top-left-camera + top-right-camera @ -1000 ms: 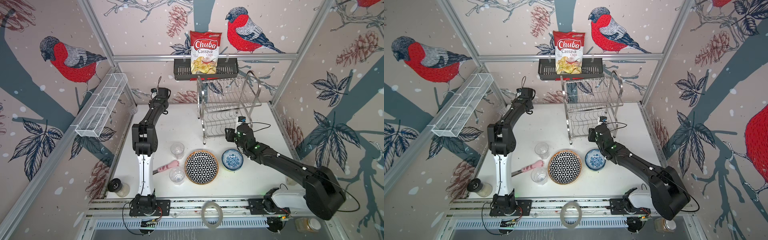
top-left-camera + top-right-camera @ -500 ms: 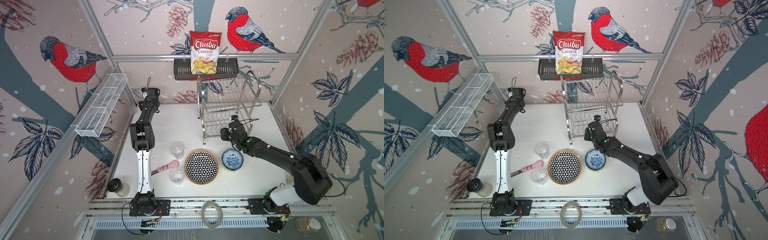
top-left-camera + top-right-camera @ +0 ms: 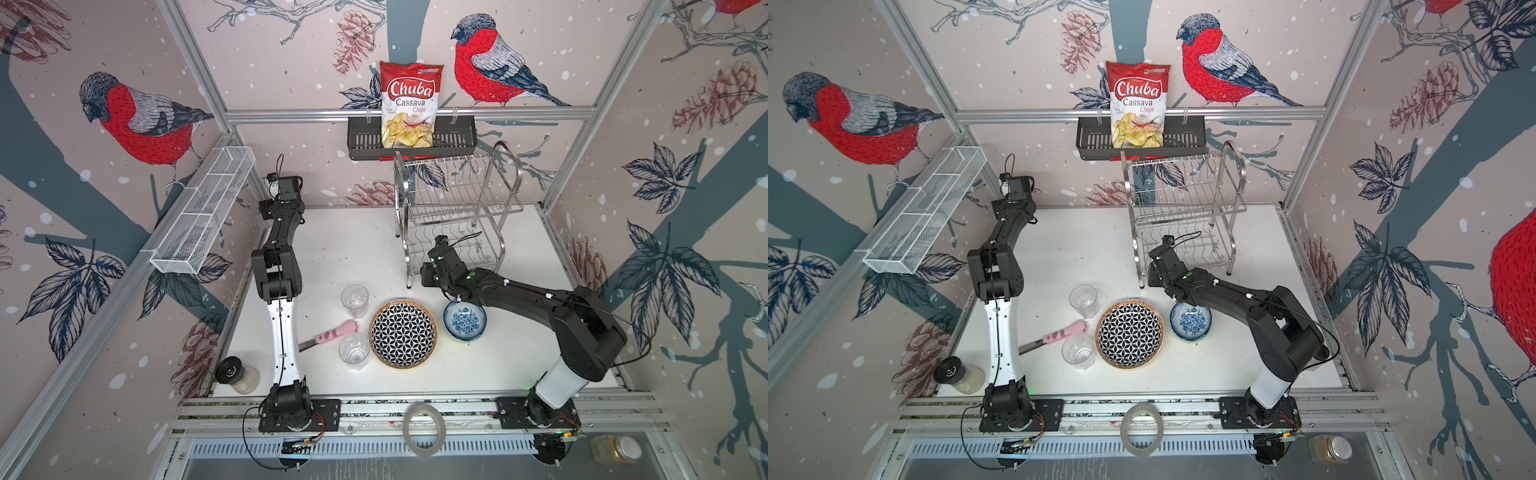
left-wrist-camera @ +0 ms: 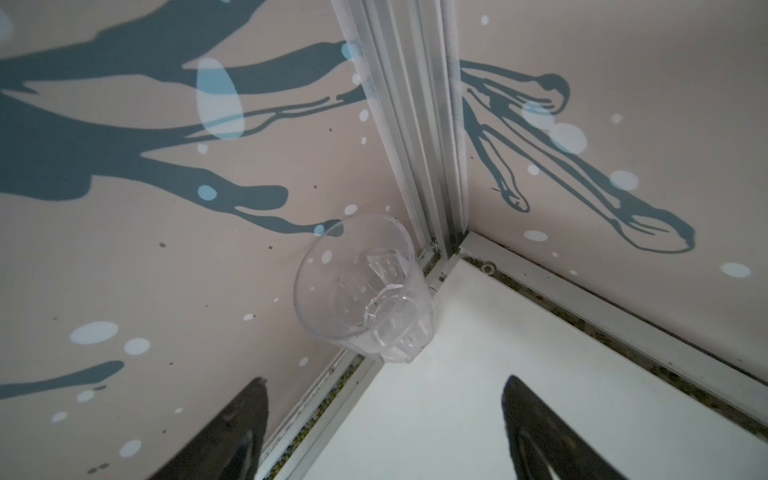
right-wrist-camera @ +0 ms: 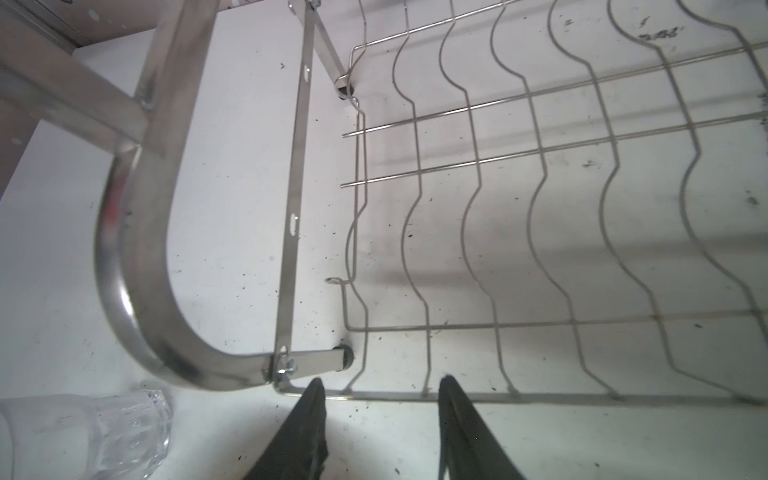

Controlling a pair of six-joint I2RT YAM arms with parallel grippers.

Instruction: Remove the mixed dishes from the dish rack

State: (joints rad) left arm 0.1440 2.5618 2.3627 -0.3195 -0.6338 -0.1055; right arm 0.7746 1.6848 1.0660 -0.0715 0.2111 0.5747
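Nearest, on the white table (image 3: pixel 353 249), sit a black-and-white patterned plate (image 3: pixel 402 333), two clear glasses (image 3: pixel 353 351) to its left and a blue-floral bowl (image 3: pixel 464 322) to its right. Beyond them the right gripper (image 5: pixel 381 380) hangs at the near left foot of the dish rack (image 5: pixel 124 232), jaws partly apart, holding nothing. In the far left corner the left gripper (image 4: pixel 385 380) gapes wide and empty, a third clear glass (image 4: pixel 363 291) standing just past it.

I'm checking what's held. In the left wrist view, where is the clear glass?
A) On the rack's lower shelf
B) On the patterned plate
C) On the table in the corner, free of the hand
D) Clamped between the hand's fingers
C: the clear glass stands on the table at the corner, ahead of the open, empty left hand.
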